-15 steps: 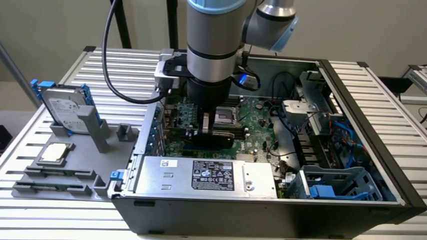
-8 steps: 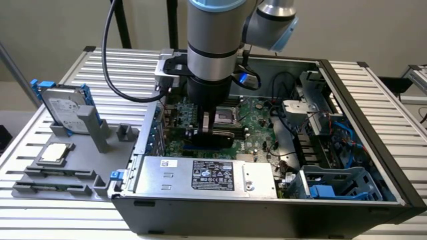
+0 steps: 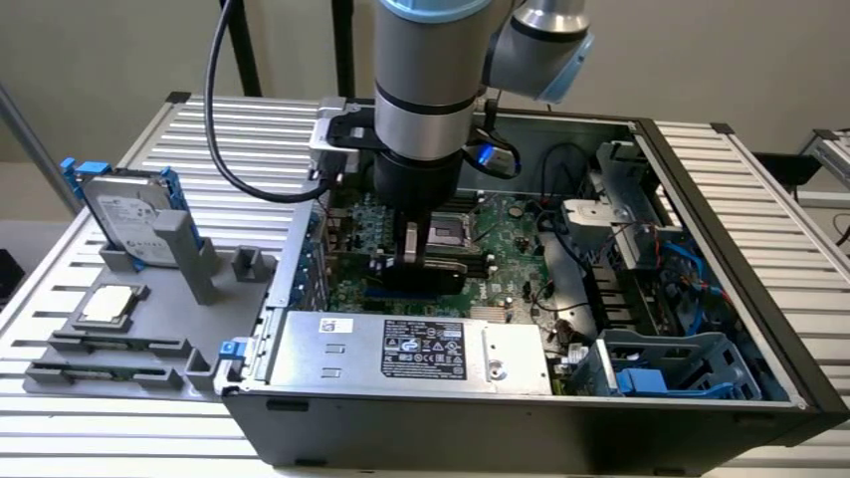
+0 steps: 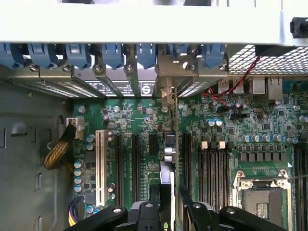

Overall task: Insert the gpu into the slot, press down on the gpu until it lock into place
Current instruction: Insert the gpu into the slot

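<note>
The arm (image 3: 425,80) reaches straight down into the open case (image 3: 531,438), and the gripper (image 3: 422,261) pinches the gpu (image 3: 428,273) — the black card stands upright on edge, low over the green board (image 3: 512,234). Just under its lower edge runs a blue strip, the slot (image 3: 393,295); whether the card is seated in it I cannot tell.

In the wrist view the gripper (image 4: 168,198) clamps the gpu (image 4: 167,168) from both sides, a finger (image 4: 153,207) against each face. The card shows edge-on as a thin line running toward the rear wall of the case, its silver bracket (image 4: 166,96) up near the row of blue clips (image 4: 113,54). It stands between black slots — the white slot (image 4: 100,166) lies further off on one side, the memory slots (image 4: 214,168) and CPU socket (image 4: 260,192) on the other.

At the front of the case lies the power supply (image 3: 412,349). At the exterior view's left, outside the case, a hard drive (image 3: 126,211) stands in a grey fixture (image 3: 199,319) on the table (image 3: 80,438)
</note>
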You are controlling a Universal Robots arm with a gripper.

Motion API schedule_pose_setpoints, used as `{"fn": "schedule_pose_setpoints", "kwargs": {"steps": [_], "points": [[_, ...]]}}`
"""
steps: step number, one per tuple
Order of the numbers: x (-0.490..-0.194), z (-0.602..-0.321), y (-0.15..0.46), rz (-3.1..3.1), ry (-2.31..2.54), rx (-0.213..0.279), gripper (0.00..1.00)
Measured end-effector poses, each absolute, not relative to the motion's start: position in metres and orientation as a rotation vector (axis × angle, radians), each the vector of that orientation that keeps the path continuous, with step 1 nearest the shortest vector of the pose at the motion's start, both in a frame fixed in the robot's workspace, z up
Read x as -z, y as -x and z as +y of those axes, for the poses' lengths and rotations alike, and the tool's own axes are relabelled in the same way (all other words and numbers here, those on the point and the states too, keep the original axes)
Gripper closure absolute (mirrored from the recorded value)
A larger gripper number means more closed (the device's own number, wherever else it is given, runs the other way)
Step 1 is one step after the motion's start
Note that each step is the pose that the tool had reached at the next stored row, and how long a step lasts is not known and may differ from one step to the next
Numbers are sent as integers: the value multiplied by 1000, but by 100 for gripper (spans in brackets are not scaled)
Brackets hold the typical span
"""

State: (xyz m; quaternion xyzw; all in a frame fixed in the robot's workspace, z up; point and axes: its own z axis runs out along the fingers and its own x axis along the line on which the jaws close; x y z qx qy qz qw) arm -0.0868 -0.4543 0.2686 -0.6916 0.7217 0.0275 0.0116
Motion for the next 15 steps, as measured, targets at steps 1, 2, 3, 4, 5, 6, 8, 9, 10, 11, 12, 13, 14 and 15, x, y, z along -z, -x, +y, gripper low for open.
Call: {"fn": "schedule_pose_setpoints", "kwargs": {"steps": [1, 2, 3, 4, 5, 6, 8, 9, 10, 11, 12, 13, 14, 15], "points": [[-269, -454, 87, 2251, 2157, -86, 74], [-268, -454, 87, 2251, 2157, -86, 74], [-268, -454, 87, 2251, 2157, -86, 74], [-268, -454, 87, 2251, 2157, -86, 74], [-268, -454, 87, 2251, 2157, -87, 74], [-267, -454, 87, 2252, 2157, -88, 74], [-267, -454, 87, 2253, 2158, -90, 74], [-266, -454, 87, 2253, 2159, -91, 74], [-266, -454, 87, 2254, 2159, -92, 74], [-266, -454, 87, 2255, 2160, -94, 74], [-265, -453, 87, 2256, 2160, -95, 74], [-265, -453, 87, 2256, 2161, -97, 74], [-265, -453, 87, 2257, 2162, -99, 74], [-265, -453, 87, 2258, 2163, -101, 74]]}}
